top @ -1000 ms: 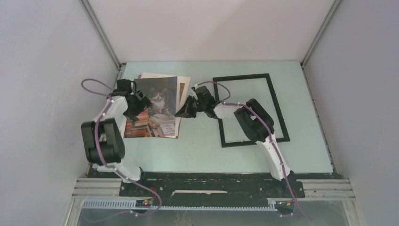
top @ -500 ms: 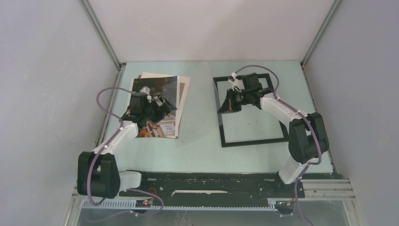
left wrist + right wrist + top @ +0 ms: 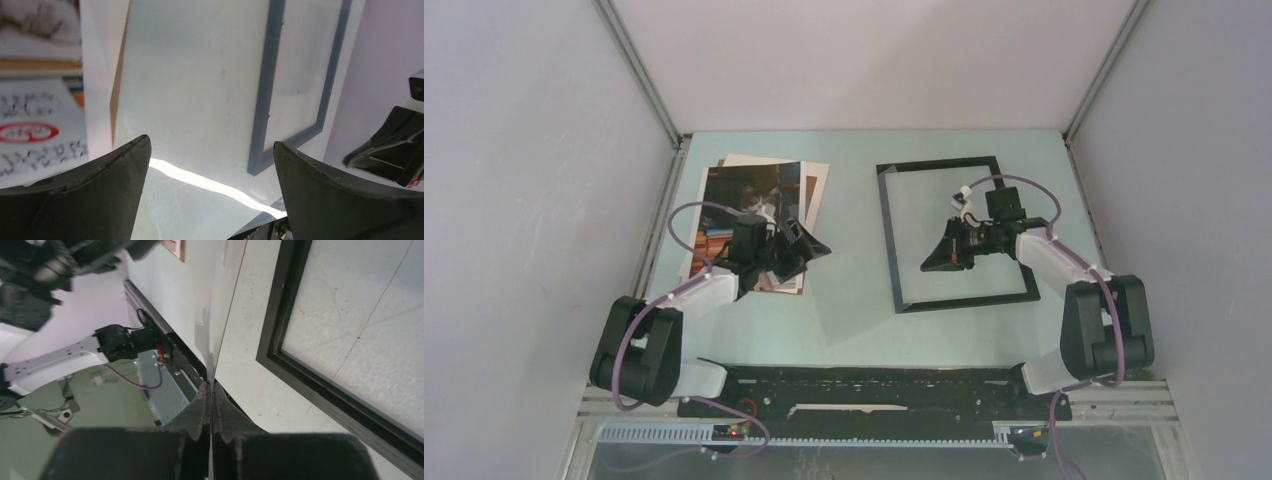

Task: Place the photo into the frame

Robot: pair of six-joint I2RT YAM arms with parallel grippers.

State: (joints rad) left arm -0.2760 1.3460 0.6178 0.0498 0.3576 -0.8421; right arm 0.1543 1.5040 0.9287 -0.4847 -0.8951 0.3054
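On the left half of the table, in the overhead view, you see the photo lying face up on a white mat and a brown board. It is well apart from the frame, which lies flat on the right. Your left gripper hangs over the photo's lower right corner. Its jaws are spread wide and empty, presumably on their way to the free edge of a clear sheet. Your right gripper sits above the frame's opening, pinched together.

In the left wrist view, the fingers stand wide apart with bare table between them. The photo's printed edge fills the left margin and the frame appears at upper right. A bright line crosses the table low in the picture, likely the lit edge of something clear.

In the right wrist view, the jaws clamp the edge of a thin clear sheet, which rises from between them toward the top. The frame's corner lies at right. The sheet is probably held up to be laid over the frame.
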